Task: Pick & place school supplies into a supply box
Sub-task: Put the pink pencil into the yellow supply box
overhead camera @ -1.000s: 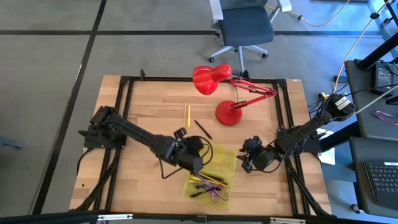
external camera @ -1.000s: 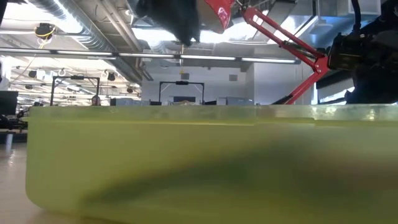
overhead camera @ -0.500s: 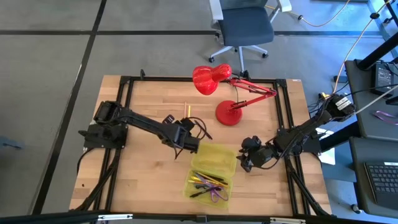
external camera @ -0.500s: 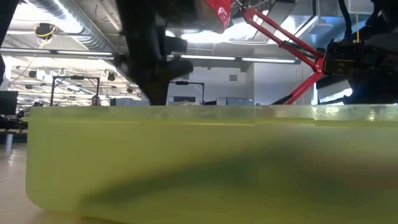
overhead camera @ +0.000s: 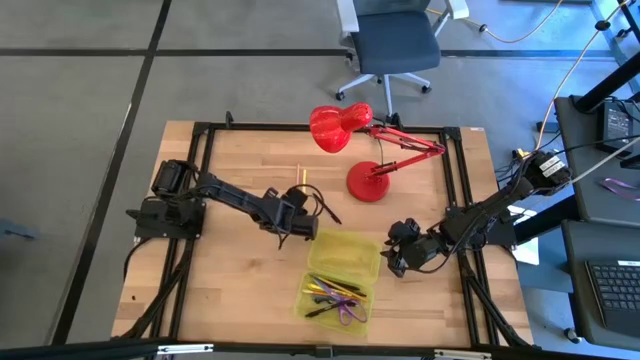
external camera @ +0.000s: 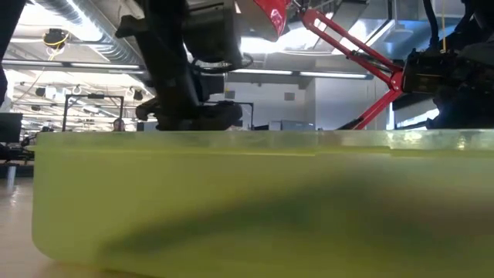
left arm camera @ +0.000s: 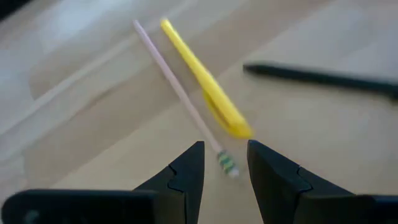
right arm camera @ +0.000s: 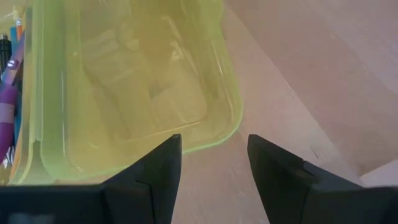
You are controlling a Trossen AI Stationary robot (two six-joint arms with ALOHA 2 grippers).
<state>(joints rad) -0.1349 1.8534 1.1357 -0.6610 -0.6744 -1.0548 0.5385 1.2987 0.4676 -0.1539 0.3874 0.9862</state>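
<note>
My left gripper (left arm camera: pixel 225 157) (overhead camera: pixel 291 217) is open and low over the table, just beyond the far left corner of the supply box. A thin pale pencil (left arm camera: pixel 179 93) and a yellow pen (left arm camera: pixel 205 87) lie flat on the wood ahead of it. The pencil's eraser end (left arm camera: pixel 227 165) sits between the fingertips, untouched. A black pen (left arm camera: pixel 317 78) (overhead camera: pixel 326 208) lies nearby. The yellow-green supply box (overhead camera: pixel 341 276) lies open. Its near half holds several pens and purple scissors (overhead camera: pixel 348 313); its far half (right arm camera: pixel 130 81) is empty. My right gripper (right arm camera: pixel 213 152) (overhead camera: pixel 396 259) is open beside the box's right side.
A red desk lamp (overhead camera: pixel 366 180) stands on its round base at the table's far side, head (overhead camera: pixel 333 127) reaching left. The box's wall (external camera: pixel 247 201) fills the lower half of the low view. Bare wood lies left of the box. An office chair (overhead camera: pixel 392 45) stands beyond the table.
My left gripper has moved from above the supply box toward the table's far left, coming down near the pencil and yellow pen. The right arm has kept still.
</note>
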